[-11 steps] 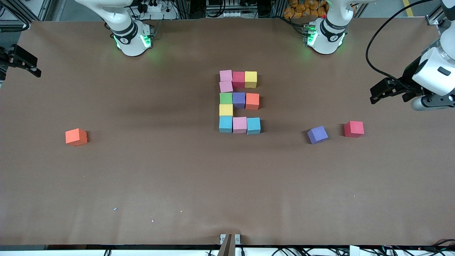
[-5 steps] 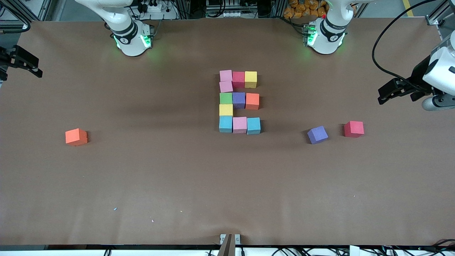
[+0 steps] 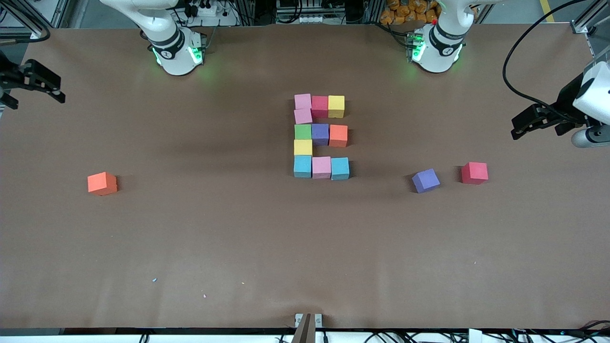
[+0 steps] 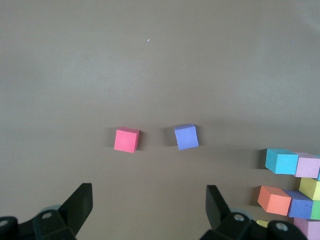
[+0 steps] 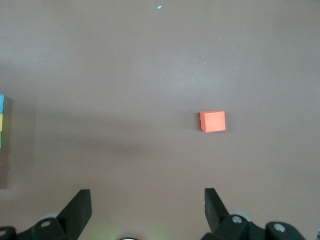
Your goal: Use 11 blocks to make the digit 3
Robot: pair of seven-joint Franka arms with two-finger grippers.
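1. The digit 3 (image 3: 320, 136) is seen assembled mid-table: eleven touching blocks, five rows, read mirrored from the front camera.
2. Three spare cubes lie well apart from it: a purple cube (image 3: 425, 180) and red cube (image 3: 474, 173) toward the left arm's end, an orange cube (image 3: 102, 183) toward the right arm's end.
3. The left gripper (image 3: 523, 126) is held over its table end, jaws spread, empty.
4. The right gripper (image 3: 40, 85) is likewise spread and empty at its end.
5. The figure is judged complete; no further pick appears needed.
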